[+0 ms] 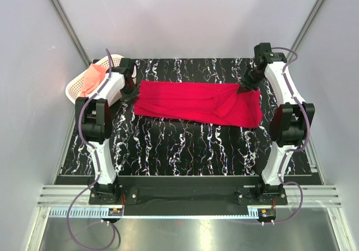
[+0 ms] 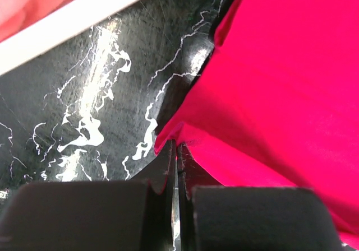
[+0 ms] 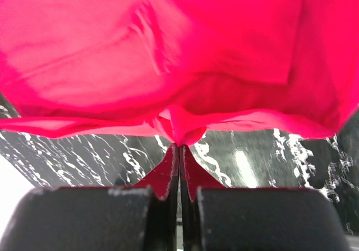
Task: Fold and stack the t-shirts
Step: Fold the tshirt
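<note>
Left gripper point(image 2: 175, 150), right gripper point(image 3: 179, 150): each pinching the crimson red cloth t-shirt point(image 1: 196, 101) near opposite ends.
I'd lift both evenly and carry toward the tabletop point(image 1: 168, 144) near edge, keeping cloth taut.

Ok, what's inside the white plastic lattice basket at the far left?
A bunched pale salmon-pink cloth t-shirt lies in the white plastic lattice basket. Anything beneath the shirt is covered, and the left arm hides the basket's right side.

Free tabletop point(image 1: 185, 147) nearside (t-shirt point(image 1: 190, 101), basket point(image 1: 73, 90) beyond)
</note>
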You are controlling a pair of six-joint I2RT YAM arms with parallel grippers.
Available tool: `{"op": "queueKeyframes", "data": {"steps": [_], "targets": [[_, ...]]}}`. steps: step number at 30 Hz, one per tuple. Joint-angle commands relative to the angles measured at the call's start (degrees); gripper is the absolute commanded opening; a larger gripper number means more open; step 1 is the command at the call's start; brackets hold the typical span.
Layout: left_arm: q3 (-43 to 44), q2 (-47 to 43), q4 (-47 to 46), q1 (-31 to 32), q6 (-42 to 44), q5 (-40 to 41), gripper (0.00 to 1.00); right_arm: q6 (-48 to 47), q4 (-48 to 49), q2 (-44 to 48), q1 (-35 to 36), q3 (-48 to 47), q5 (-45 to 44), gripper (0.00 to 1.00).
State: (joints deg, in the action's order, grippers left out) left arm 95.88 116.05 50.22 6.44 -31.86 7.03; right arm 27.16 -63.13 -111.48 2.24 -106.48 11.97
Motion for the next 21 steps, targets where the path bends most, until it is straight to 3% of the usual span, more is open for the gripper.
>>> {"op": "queueKeyframes", "data": {"steps": [1,8,21], "targets": [[2.8,0.8,0.8,-0.4,0.8,2.6,0.00,-1.3,-0.5,-2.3,-0.1,-6.5,2.7,0.00],[4.5,3.4,1.2,-0.5,0.8,2.0,0.00,-2.0,-2.6,-10.3,-0.1,-14.9,4.1,0.00],[8.0,4.9,2.2,-0.7,0.7,2.3,0.00,-0.7,-1.0,-11.9,-1.9,-19.6,5.9,0.00]]}}
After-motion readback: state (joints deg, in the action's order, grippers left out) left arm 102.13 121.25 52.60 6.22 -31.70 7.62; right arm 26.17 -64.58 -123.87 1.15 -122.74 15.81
